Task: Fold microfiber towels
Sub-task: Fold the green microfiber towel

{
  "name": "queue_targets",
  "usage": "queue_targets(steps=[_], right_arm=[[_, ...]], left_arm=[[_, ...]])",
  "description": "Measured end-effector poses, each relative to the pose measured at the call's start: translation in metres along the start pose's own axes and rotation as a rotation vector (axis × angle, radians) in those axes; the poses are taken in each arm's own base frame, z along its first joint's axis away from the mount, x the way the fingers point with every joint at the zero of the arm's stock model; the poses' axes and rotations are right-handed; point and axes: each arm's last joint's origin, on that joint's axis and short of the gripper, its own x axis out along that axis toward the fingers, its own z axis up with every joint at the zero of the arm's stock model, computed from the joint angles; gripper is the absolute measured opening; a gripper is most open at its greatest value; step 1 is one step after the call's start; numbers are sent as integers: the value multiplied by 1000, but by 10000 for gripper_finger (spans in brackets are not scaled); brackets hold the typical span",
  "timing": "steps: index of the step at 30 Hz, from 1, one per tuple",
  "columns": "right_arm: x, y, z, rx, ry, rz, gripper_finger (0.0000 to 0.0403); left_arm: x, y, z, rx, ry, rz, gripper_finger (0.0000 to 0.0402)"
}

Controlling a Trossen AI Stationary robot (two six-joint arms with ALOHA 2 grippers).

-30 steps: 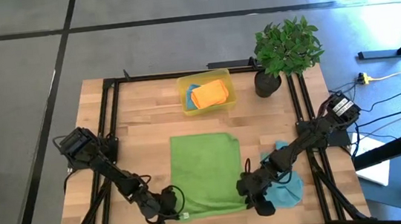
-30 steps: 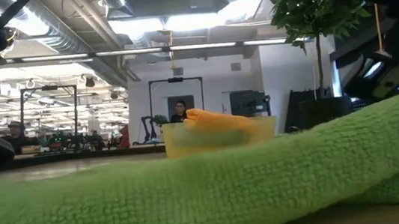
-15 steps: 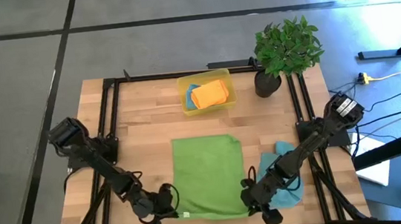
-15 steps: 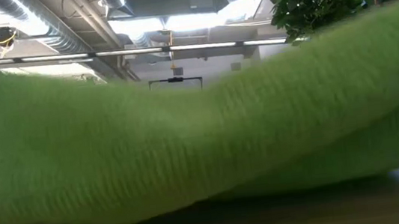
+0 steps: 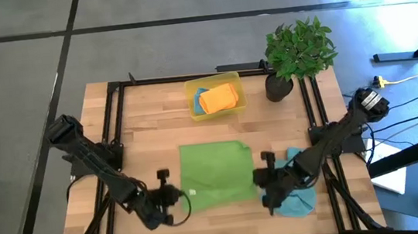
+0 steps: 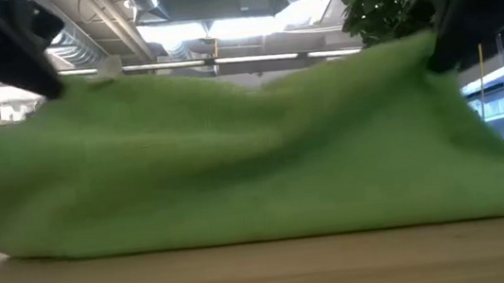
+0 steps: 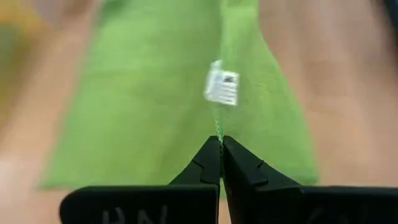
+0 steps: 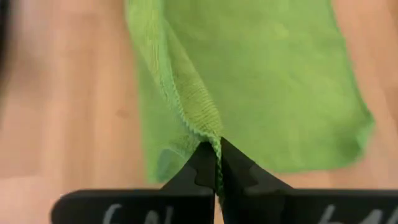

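Note:
A green microfiber towel (image 5: 215, 171) lies mid-table, its far part flat on the wood and its near edge raised. My left gripper (image 5: 178, 196) is shut on the near left corner and my right gripper (image 5: 259, 179) on the near right corner. In the low view the green towel (image 6: 254, 160) sags between the two held corners, with its lower fold on the table. A teal-blue towel (image 5: 299, 198) lies crumpled under my right arm. An orange towel (image 5: 218, 96) and a blue one lie in the yellow bin (image 5: 235, 79). My left gripper pinches the towel's near left corner edge (image 7: 218, 130) between its two fingers, just below the white label (image 7: 222, 87). The fingers slant down from the near left. The corner is lifted clear, and the cloth falls away to the table. My right gripper pinches the towel's near right corner (image 8: 208, 127) between its two fingers, where the hem bunches into a ridge. The fingers slant down from the near right. The corner is raised off the table, and the rest slopes down to the wood.
A potted plant (image 5: 298, 51) stands at the far right corner. Black frame rails (image 5: 117, 134) run along the table's left, right and far sides. Bare wood shows between the towel and the bin.
Both grippers have risen and gone toward the table's far edge, tipping up from pointing steeply down. The green towel's near edge has lifted off the table with them and moved over the cloth, while its far edge has stayed in place.

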Motion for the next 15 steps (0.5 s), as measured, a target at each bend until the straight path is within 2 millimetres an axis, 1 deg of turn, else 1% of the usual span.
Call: queue_targets(steps=[3, 6, 9, 13, 15], right_arm=[[10, -17, 0, 33, 38, -58, 1], [25, -36, -3, 71, 65, -90, 1], [38, -58, -10, 112, 109, -139, 1], [53, -85, -17, 177, 122, -194, 1], [59, -95, -18, 196, 110, -207, 1]], left_arm=[[1, 20, 3, 6, 10, 108, 0], [6, 41, 0, 17, 38, 220, 0], [17, 63, -5, -12, 74, 292, 0], [36, 92, -19, -47, 145, 385, 0], [46, 104, -25, -59, 170, 398, 0]])
